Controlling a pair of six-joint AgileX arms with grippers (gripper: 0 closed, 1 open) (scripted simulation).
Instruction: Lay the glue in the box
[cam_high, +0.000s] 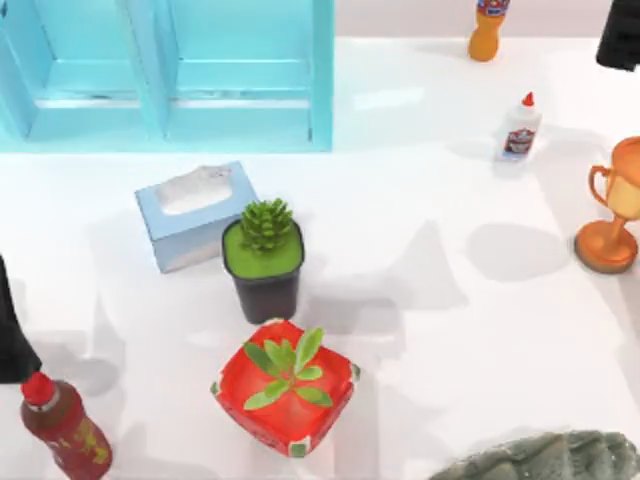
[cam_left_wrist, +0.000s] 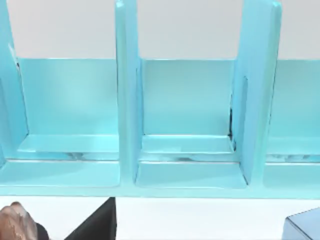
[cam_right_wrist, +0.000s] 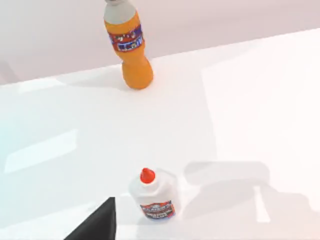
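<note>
**Glue upright near the table's far right corner, untouched**

One glue bottle (cam_high: 519, 128), white with a pointed red cap and a blue-and-red label, stands upright toward the far right corner of the table (cam_high: 420, 330); nothing touches it. In the right wrist view the glue (cam_right_wrist: 154, 197) stands alone on bare white surface.

One orange bottle (cam_high: 488, 28) stands at the far edge, near the glue and farther back. One trophy (cam_high: 613, 212) stands at the right edge, nearer than the glue. One blue box (cam_high: 170, 72), split by upright dividers into open compartments, fills the far left corner, well apart from the glue.

Mid-table: one tissue box (cam_high: 196, 214), touching or just beside one dark pot with a spiky plant (cam_high: 265, 257); one red pot with a leafy plant (cam_high: 286, 385) nearer. One dark red sauce bottle (cam_high: 64, 424) at the near left corner. One grey rock (cam_high: 545, 458) at the near edge.

Left arm (cam_high: 12, 330) at the left edge, right arm (cam_high: 622, 32) at the far right corner; finger state of either gripper cannot be told.
</note>
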